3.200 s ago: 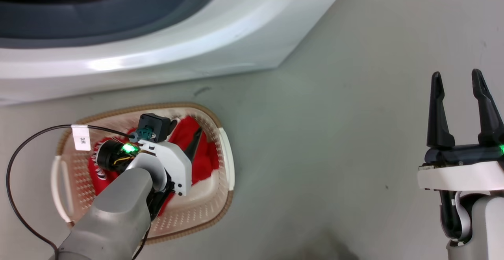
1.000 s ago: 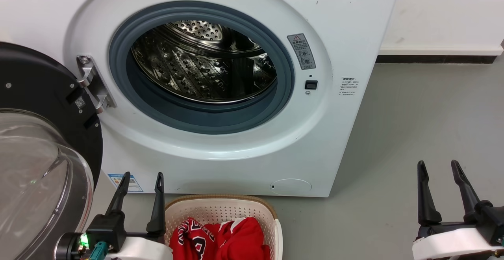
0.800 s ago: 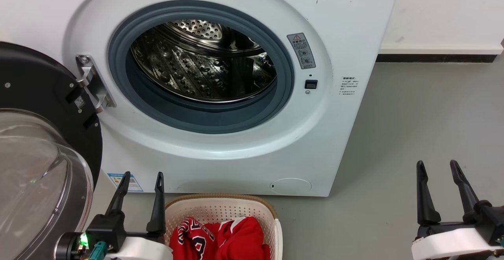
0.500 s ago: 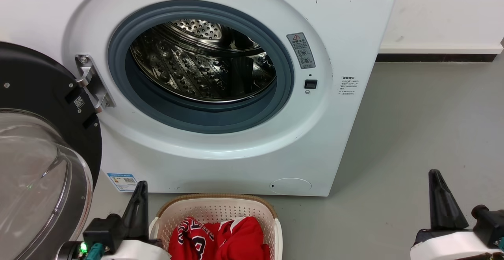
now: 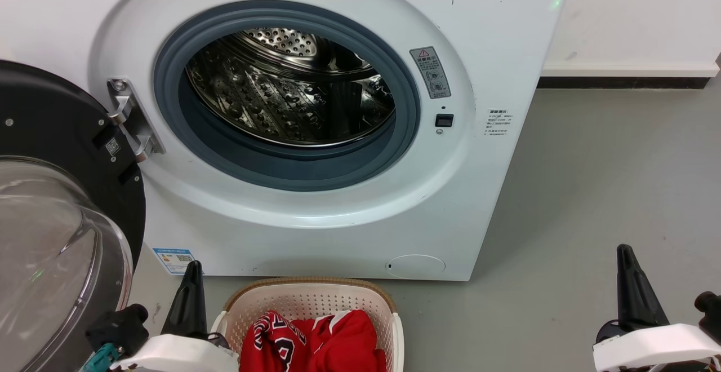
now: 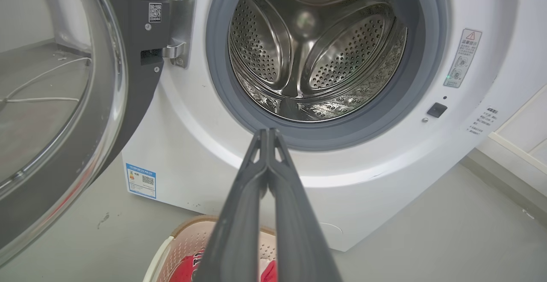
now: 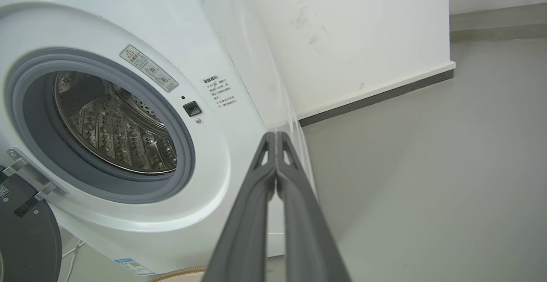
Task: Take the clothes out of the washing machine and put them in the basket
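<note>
Two red clothes (image 5: 315, 341) lie in the cream basket (image 5: 307, 283) on the floor in front of the white washing machine (image 5: 479, 51); the one on the left is a jersey (image 5: 273, 335) with lettering. The steel drum (image 5: 281, 96) shows no garment inside. My left gripper (image 5: 193, 266) is shut with nothing in it, left of the basket. My right gripper (image 5: 623, 251) is shut and holds nothing, over bare floor at the lower right. In the left wrist view, the left gripper (image 6: 268, 132) points at the drum (image 6: 316, 51), with the basket (image 6: 183, 235) and clothes (image 6: 188, 269) below it.
The black-framed glass door (image 5: 56, 220) stands swung open at the left, close to my left gripper. Grey floor (image 5: 591, 191) extends to the right of the machine as far as a white wall with a dark skirting strip (image 5: 625, 83).
The head camera rose from the basket to the machine. My left gripper came out of the basket, leaving the clothes there. Both grippers rose, then shut.
</note>
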{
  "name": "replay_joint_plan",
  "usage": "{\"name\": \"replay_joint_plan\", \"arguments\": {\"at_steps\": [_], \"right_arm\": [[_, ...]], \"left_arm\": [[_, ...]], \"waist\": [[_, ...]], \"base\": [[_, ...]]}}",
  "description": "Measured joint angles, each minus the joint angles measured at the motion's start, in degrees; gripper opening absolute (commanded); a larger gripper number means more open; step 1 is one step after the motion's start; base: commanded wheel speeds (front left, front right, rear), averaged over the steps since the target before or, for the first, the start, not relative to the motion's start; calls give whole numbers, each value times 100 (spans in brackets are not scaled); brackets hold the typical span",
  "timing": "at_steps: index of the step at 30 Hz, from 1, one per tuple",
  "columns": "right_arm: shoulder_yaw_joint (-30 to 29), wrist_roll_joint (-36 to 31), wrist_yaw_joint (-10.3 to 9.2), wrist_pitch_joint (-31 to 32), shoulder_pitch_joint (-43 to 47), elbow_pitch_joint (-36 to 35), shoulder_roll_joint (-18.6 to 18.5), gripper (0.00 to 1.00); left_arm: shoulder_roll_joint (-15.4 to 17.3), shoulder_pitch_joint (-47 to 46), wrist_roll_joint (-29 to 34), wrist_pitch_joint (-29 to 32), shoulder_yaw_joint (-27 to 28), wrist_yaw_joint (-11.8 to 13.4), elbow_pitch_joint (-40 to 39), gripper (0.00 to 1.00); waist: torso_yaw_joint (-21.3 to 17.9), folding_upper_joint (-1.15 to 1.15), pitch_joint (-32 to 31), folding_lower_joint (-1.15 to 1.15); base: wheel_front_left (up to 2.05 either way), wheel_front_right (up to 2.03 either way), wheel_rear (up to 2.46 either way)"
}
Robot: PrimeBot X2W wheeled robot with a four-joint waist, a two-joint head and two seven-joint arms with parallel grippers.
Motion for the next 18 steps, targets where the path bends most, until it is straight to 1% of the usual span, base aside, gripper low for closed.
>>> {"name": "replay_joint_plan", "arguments": {"at_steps": [18], "right_arm": [[1,1690,-1,400,-177,171,0,0]], "left_arm": [[-37,-182,-1701,394,91,-51,114,0]], "waist": [[-5,0,-1,0]], "base": [[0,0,0]]}}
